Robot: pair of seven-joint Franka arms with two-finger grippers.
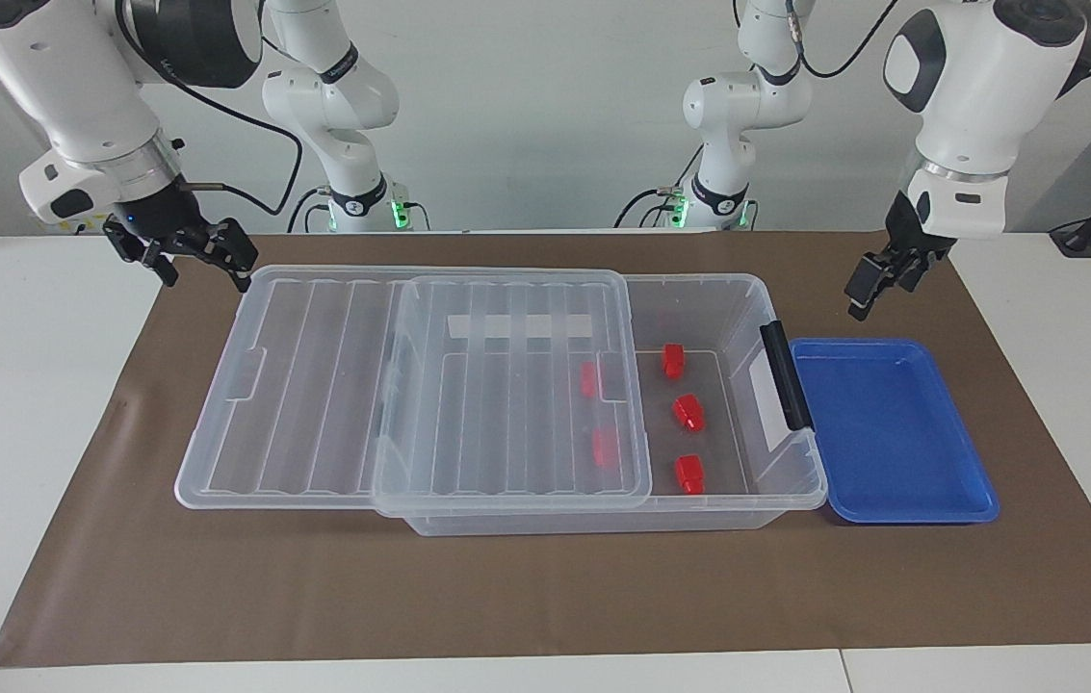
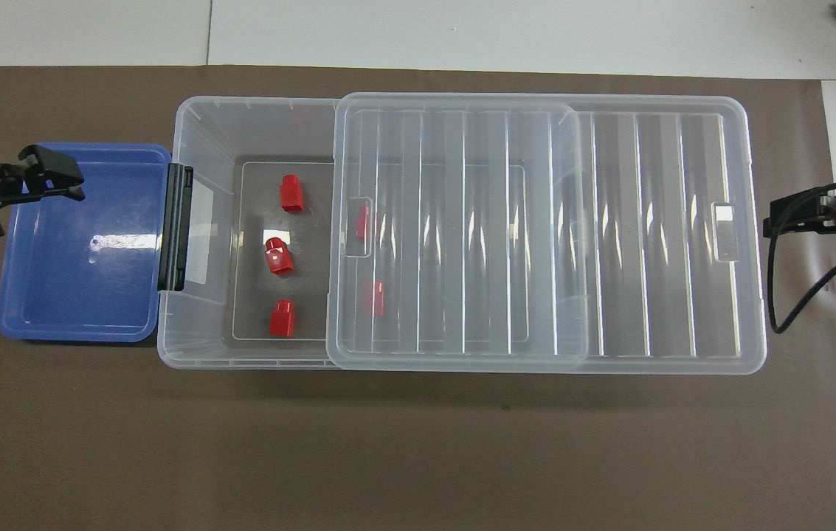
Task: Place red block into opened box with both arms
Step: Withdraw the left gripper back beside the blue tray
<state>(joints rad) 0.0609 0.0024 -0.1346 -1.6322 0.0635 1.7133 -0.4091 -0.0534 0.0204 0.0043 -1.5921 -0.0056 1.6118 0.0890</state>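
**All blocks boxed, arms clear**

Five red blocks (image 1: 688, 412) lie in the box (image 1: 800, 481), toward the left arm's end. Left gripper (image 1: 877, 277) hangs spread, empty, above the mat (image 1: 545, 597) near the blue tray (image 1: 892, 433); right gripper (image 1: 189, 252) waits open beside the slid-back lid (image 1: 314, 385). Best keep both high, clear of the rim.

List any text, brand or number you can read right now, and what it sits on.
None can be read.
Right arm: a line of printing on the dark joint cover, too blurred to read.
Right arm's base column: a black band with pale lettering, too small to read.
Box: a pale label on its end wall beside the black clip, no print visible.
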